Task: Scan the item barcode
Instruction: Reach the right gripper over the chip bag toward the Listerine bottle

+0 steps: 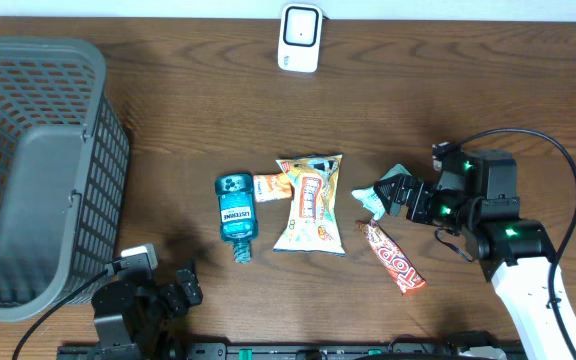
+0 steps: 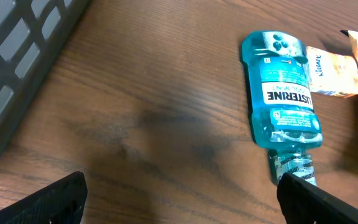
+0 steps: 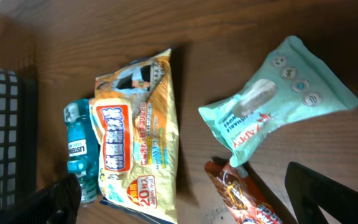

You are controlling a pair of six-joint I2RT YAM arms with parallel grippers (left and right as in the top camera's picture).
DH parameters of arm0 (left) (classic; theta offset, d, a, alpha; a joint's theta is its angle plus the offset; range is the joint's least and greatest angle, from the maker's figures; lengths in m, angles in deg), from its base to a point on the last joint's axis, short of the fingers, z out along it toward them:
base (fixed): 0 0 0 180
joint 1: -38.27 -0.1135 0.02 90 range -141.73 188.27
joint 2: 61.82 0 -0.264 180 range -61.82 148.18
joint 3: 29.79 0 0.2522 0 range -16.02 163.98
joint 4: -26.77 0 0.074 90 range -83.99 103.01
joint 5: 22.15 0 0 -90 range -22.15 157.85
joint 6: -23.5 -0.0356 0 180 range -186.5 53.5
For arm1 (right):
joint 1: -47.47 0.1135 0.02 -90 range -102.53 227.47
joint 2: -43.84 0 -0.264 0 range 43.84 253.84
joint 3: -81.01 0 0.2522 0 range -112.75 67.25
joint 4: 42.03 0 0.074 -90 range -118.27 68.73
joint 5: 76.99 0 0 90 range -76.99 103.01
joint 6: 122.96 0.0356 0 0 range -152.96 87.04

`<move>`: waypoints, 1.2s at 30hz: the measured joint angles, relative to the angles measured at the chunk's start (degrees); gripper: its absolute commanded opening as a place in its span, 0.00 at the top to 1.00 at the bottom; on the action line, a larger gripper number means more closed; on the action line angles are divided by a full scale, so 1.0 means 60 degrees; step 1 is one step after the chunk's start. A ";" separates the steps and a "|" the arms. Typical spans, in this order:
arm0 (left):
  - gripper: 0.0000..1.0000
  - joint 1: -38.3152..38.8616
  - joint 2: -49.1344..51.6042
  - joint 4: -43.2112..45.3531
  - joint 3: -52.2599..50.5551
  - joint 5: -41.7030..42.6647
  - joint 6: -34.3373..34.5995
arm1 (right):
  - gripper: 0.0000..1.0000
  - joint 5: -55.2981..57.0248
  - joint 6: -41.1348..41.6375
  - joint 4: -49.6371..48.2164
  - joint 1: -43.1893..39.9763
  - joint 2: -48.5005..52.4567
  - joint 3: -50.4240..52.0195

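Note:
Several items lie mid-table: a blue Listerine bottle (image 1: 236,210) (image 2: 281,93), a small orange packet (image 1: 271,186), a yellow snack bag (image 1: 310,203) (image 3: 138,130), a mint-green pouch (image 1: 376,192) (image 3: 278,99) and a red-orange candy bar (image 1: 393,258) (image 3: 241,196). A white scanner (image 1: 300,37) stands at the far edge. My right gripper (image 1: 400,197) (image 3: 191,205) is open, hovering at the mint pouch's right side, holding nothing. My left gripper (image 1: 180,292) (image 2: 182,205) is open at the near edge, short of the bottle's cap end, empty.
A large grey mesh basket (image 1: 38,170) (image 2: 17,56) fills the table's left side, close to my left arm. A black cable loops off the right arm (image 1: 568,200). Bare wood lies between the items and the scanner.

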 measured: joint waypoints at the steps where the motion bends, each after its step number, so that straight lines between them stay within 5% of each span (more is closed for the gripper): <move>1: 0.02 0.0000 0.0000 0.0000 0.0000 0.0000 0.0004 | 0.01 0.0007 -0.0004 -0.0044 0.0047 0.0000 0.0000; 10: 0.02 -0.0004 0.0000 0.0000 0.0000 0.0000 0.0000 | 0.02 0.0266 0.0270 -0.0947 0.1457 0.0262 -0.0033; 18: 0.02 0.0000 0.0000 -0.0004 0.0004 0.0000 0.0000 | 0.13 0.2018 0.1064 -0.0783 0.3665 0.2514 -0.1632; 25: 0.02 0.0000 0.0000 -0.0007 0.0004 0.0000 0.0004 | 0.17 0.5278 0.1851 0.1796 0.6124 0.6105 -0.5453; 31: 0.02 0.0000 0.0000 -0.0007 0.0004 0.0000 0.0000 | 0.35 0.6619 0.2521 0.2820 0.6936 0.7745 -0.6841; 36: 0.02 0.0000 0.0000 -0.0007 0.0004 0.0000 0.0004 | 0.38 0.7599 0.3519 0.4022 0.7530 0.8990 -0.7508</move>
